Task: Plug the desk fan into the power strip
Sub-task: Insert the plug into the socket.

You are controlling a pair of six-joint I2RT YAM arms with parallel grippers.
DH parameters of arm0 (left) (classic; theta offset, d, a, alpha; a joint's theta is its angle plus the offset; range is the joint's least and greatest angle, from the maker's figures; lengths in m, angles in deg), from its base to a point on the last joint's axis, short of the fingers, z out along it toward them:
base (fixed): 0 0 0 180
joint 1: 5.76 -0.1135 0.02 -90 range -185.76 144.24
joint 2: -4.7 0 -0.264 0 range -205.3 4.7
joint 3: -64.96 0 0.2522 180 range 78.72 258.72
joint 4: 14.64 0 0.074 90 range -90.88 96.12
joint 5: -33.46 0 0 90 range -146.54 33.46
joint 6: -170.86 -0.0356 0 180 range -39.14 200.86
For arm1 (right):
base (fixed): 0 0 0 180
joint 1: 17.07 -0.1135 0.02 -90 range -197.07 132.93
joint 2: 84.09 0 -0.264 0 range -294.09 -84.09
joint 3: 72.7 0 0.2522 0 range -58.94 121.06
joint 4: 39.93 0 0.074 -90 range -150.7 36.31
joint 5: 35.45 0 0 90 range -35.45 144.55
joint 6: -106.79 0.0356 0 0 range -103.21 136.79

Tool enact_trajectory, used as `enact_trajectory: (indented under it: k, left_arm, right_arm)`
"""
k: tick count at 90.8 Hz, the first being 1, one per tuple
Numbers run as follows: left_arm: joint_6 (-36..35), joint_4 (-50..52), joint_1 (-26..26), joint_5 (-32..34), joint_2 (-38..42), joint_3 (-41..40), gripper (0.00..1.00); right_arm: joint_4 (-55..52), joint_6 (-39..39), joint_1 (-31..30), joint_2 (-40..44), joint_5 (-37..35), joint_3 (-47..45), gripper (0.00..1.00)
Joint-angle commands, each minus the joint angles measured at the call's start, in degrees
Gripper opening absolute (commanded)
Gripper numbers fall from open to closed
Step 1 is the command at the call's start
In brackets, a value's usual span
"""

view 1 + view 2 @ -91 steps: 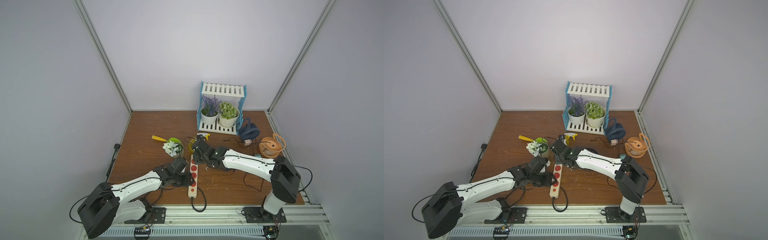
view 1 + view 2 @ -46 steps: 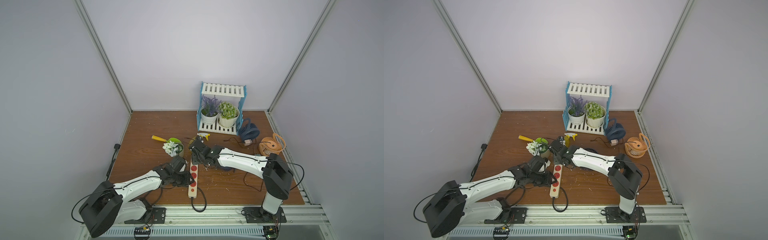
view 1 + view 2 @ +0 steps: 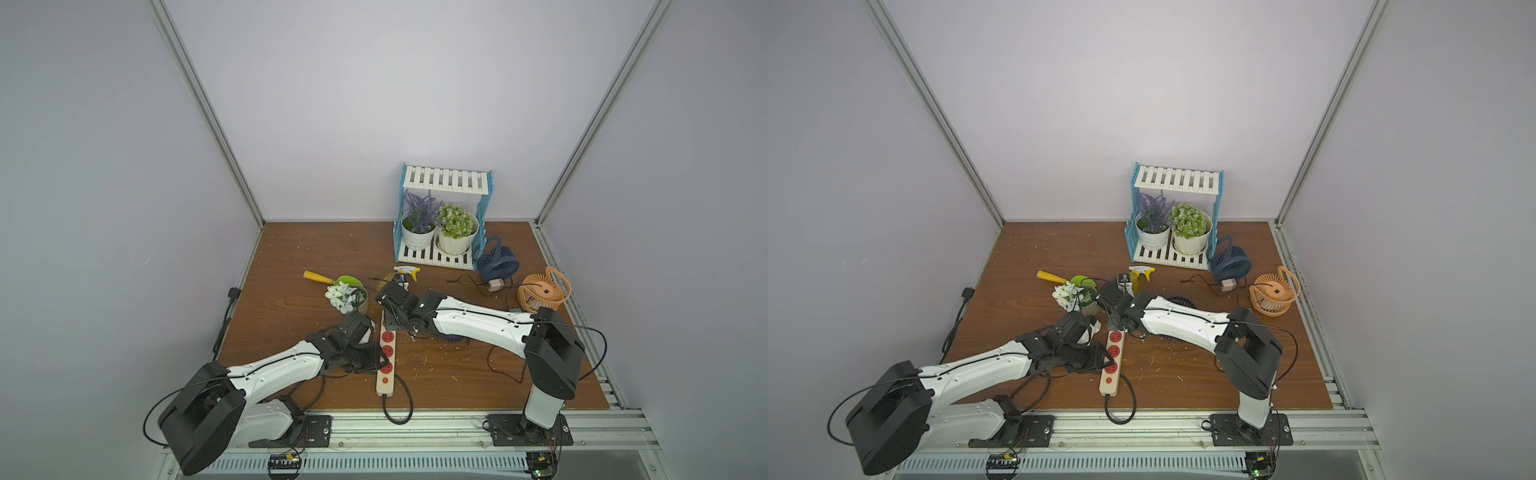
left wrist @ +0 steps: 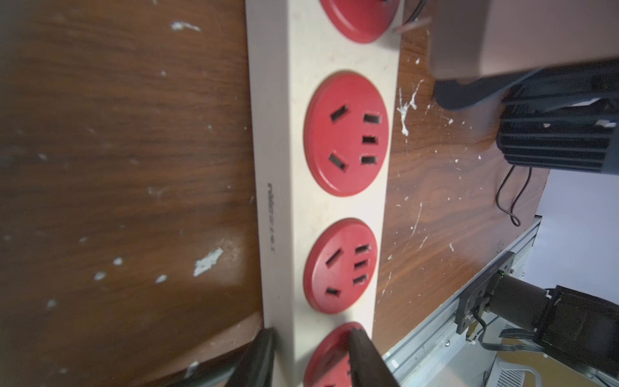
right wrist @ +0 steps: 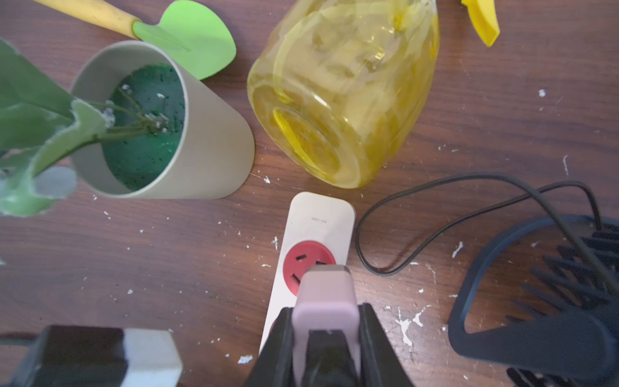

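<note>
The power strip (image 3: 384, 384) (image 3: 1108, 386) lies along the table's front middle, its black cord looping at the near end. My left gripper (image 3: 383, 356) (image 4: 313, 331) is shut on the strip (image 4: 284, 167), one finger on each long side by a near socket. My right gripper (image 3: 390, 321) (image 5: 325, 310) is shut on a pink plug (image 5: 323, 291). The plug hangs just over the red socket (image 5: 301, 259) at the strip's far end; its prongs are hidden in the right wrist view. A dark desk fan (image 5: 552, 301) (image 3: 1177, 300) lies under the right forearm, with a thin black cord (image 5: 435, 214).
Close to the strip's far end stand a beige pot of white flowers (image 3: 353, 297) and a tipped yellow spray bottle (image 5: 341, 100). A green scoop (image 3: 328, 278) lies behind them. At the back right are a plant shelf (image 3: 444, 220), a blue fan (image 3: 496, 262), an orange fan (image 3: 542, 291) and another pink plug (image 3: 494, 286).
My left gripper's fingers have closed in on the power strip. My right gripper with the pink plug has shifted a little to the left, over the strip's far end.
</note>
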Motion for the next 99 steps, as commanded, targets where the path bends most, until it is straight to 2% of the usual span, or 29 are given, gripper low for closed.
enact_trajectory:
  k: [1, 26, 61, 99]
  left_arm:
    - [-0.4, 1.4, -0.6, 0.3, -1.1, -1.0, 0.39]
    - [-0.4, 1.1, -0.6, 0.1, -1.4, -1.1, 0.39]
    - [-0.4, 1.3, -0.9, 0.2, -1.2, -1.3, 0.39]
    - [-0.4, 1.2, -1.0, 0.0, -1.4, -1.1, 0.39]
  right_arm:
    - [-0.8, 1.8, -0.5, -1.8, -0.5, 0.2, 0.0]
    - [-0.1, 2.5, -0.6, 1.7, -4.2, 0.6, 0.0]
    - [3.6, 3.4, -0.8, 0.5, -0.9, 0.2, 0.0]
    - [1.5, 4.0, -1.0, -0.8, -3.8, -0.6, 0.0]
